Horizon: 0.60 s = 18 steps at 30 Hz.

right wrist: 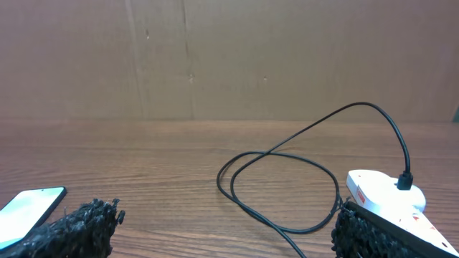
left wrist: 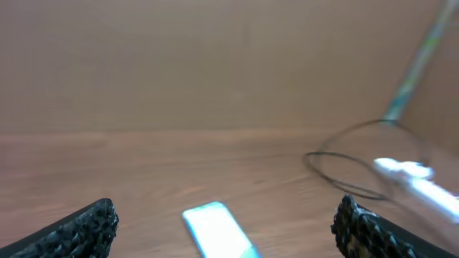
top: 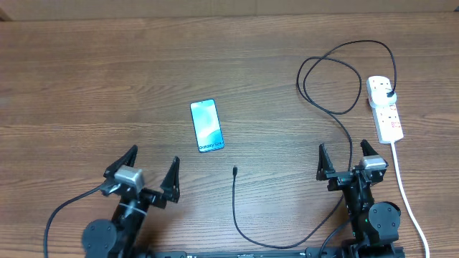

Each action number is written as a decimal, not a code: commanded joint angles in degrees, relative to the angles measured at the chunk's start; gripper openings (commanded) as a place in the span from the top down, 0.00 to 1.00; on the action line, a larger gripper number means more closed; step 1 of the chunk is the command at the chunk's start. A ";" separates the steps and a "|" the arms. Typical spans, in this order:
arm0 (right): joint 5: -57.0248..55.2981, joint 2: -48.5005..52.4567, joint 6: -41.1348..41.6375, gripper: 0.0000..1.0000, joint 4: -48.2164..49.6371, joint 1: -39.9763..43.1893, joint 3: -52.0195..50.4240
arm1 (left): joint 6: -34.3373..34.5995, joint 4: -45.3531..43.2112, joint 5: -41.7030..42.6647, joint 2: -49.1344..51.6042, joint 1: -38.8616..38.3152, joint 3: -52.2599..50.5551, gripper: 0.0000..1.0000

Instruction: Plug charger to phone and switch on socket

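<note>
The phone [top: 206,126] lies face up with a lit screen at the table's middle; it also shows in the left wrist view [left wrist: 219,229] and at the right wrist view's left edge [right wrist: 29,209]. The charger's thin black cable [top: 337,107] loops at the back right, its black plug [top: 389,94] sits in the white socket strip [top: 386,109], and its connector tip [top: 235,170] lies loose below the phone. My left gripper [top: 150,172] is open and empty, near the front left. My right gripper [top: 346,159] is open and empty, just in front of the strip.
The strip's white cord [top: 405,190] runs down the right side past my right arm. The black cable curves along the front edge [top: 272,244]. A brown wall stands behind the table [right wrist: 229,57].
</note>
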<state>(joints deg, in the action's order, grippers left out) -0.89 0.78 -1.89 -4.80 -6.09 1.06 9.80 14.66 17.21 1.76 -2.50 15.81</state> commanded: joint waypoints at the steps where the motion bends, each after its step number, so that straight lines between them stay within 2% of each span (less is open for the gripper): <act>1: -0.55 -0.61 0.20 0.00 0.11 -0.28 -0.61 | 5.70 4.52 7.17 4.70 0.24 9.42 0.00; 7: -0.55 -0.61 0.20 0.00 0.11 -0.28 -0.61 | 7.91 17.62 10.91 23.37 0.24 30.29 0.00; 12: -0.55 -0.61 0.20 0.00 0.11 -0.28 -0.61 | 3.80 36.57 18.32 45.88 0.22 53.92 0.00; 18: -0.55 -0.61 0.20 0.00 0.11 -0.28 -0.61 | 3.52 55.69 18.40 64.65 0.22 69.59 0.00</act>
<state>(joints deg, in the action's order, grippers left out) -0.89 0.73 -1.91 -4.82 -6.09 1.06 14.57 65.52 33.26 58.87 -2.50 80.18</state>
